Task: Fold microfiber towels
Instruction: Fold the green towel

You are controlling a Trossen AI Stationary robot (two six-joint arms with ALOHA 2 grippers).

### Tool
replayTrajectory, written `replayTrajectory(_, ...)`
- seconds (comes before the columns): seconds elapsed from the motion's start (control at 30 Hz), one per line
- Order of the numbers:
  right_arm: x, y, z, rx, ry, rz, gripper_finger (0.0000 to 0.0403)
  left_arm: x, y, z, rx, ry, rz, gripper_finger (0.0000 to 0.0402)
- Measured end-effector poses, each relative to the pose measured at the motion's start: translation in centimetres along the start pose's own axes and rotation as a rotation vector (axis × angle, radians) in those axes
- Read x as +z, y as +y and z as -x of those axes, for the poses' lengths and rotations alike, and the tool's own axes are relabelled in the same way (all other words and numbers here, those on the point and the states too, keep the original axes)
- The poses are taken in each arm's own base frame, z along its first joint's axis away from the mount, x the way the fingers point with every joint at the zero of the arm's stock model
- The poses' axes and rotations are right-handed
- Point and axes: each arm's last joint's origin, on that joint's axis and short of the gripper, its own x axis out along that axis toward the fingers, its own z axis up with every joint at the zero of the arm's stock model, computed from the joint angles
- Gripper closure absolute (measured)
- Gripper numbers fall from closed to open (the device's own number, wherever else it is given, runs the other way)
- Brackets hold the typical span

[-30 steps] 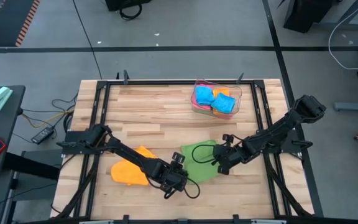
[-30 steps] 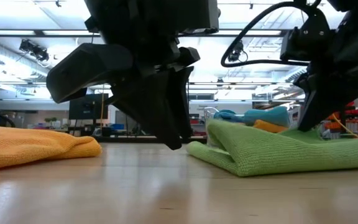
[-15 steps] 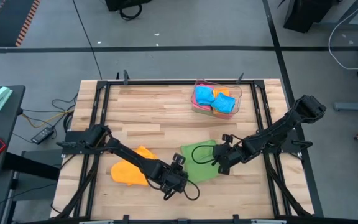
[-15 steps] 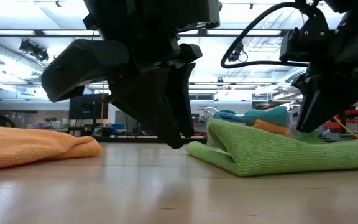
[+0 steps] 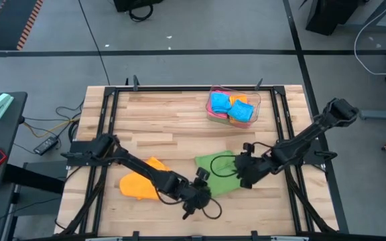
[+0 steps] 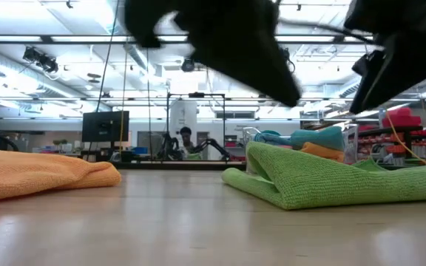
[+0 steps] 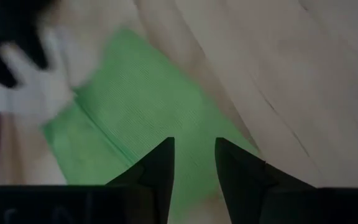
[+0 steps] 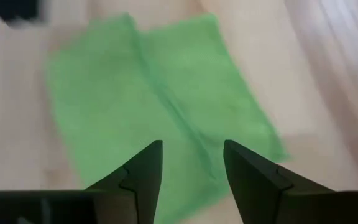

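Observation:
A green microfiber towel [image 5: 214, 175] lies folded on the table, its fold [image 6: 272, 193] toward the left in the low view. An orange towel [image 5: 138, 185] lies in a heap to its left. My left gripper [image 7: 194, 146] hangs open above the green towel's near corner [image 5: 204, 190]. My right gripper [image 8: 191, 149] hangs open over the towel's right part [image 5: 238, 175]. Neither has anything between its fingers. In the low view both grippers show only as dark blurred shapes high above the table.
A clear tray [image 5: 259, 100] holding blue and orange towels stands at the far side, right of the middle. Bare wood lies along the near edge [image 6: 198, 229] and at the far left [image 5: 159, 114]. A dark frame [image 5: 106, 107] runs round the tabletop.
Both grippers have risen from table height, clear of the towels. My right gripper has opened and come off the green towel's right part. My left gripper has shifted a little toward the table's right and near edges. The green towel stays folded where it was.

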Motion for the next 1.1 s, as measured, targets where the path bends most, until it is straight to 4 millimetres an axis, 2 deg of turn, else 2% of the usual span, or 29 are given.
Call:
replayTrajectory(0.13,-1.0,1.3,-0.4,0.07,-0.085,0.001,0.0225,0.2,0.9,-0.5,-0.007,-0.045,0.056,0.0271)
replayTrajectory(0.27,-2.2,2.1,-1.8,0.116,-0.131,-0.012,0.0225,0.1,1.3,-1.4,-0.071,-0.064,0.123,0.0267)
replayTrajectory(0.5,-3.3,2.9,-4.6,0.12,-0.153,0.033,0.0225,-1.5,1.5,-3.4,-0.092,0.026,0.144,0.0279)
replayTrajectory(0.8,-4.1,2.5,-7.2,0.044,-0.081,0.043,0.0225,-2.9,1.7,-3.7,-0.105,0.141,0.147,0.0292)
replayTrajectory(1.1,-4.4,2.2,-7.4,0.02,-0.048,-0.013,0.0225,-3.9,1.1,-4.7,-0.138,0.207,0.159,0.0293)
